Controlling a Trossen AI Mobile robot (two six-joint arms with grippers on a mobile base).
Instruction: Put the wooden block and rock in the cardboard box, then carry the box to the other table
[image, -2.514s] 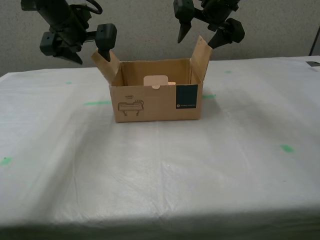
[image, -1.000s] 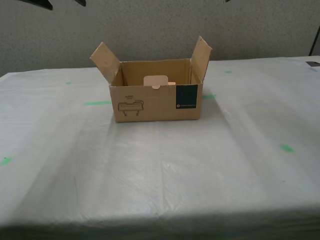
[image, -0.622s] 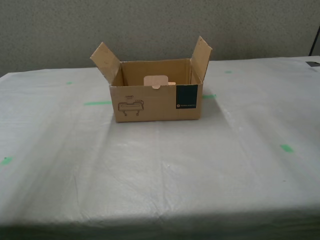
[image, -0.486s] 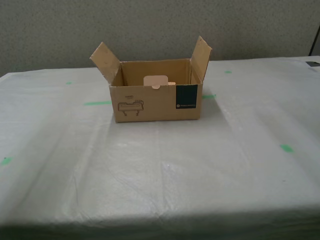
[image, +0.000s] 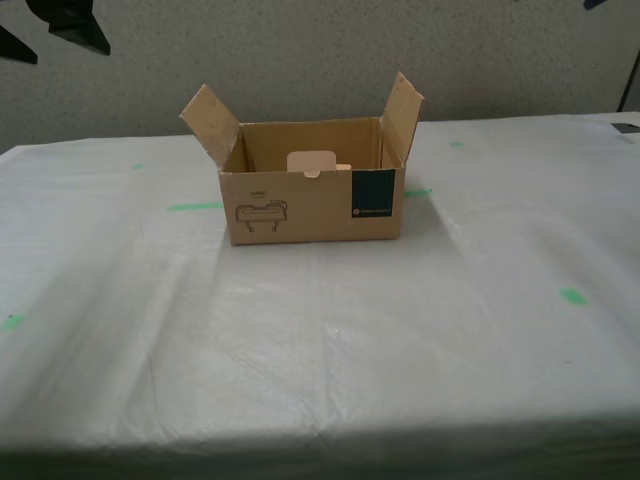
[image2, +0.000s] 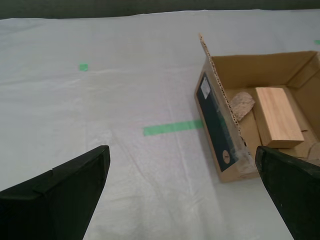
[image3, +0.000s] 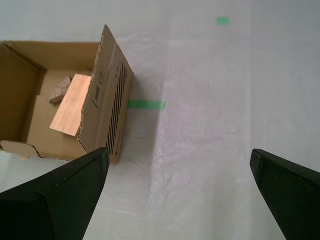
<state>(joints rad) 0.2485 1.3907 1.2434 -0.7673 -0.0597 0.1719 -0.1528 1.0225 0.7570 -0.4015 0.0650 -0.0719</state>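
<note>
The cardboard box (image: 310, 205) stands with both side flaps raised on the other table (image: 320, 340), the one under wrinkled white sheeting with green tape marks. Inside it lie the wooden block (image2: 277, 115) (image3: 70, 105) and, touching it, the rock (image2: 242, 104) (image3: 60, 89). My second gripper (image2: 182, 150) hangs open, high above the sheet beside the box's teal-labelled end. My first gripper (image3: 178, 151) is also open and high, beside the opposite end with black stripes. Neither gripper holds anything.
Green tape strips (image: 195, 206) (image: 418, 192) lie on the sheet by both ends of the box, with smaller marks (image: 573, 296) further out. Dark arm parts (image: 55, 25) show at the exterior view's top left corner. A grey wall stands behind the table.
Both grippers were at the box's flaps about 6 s ago, then rose out of the exterior view. Dark arm parts now show again at its top left. The box has not moved.
</note>
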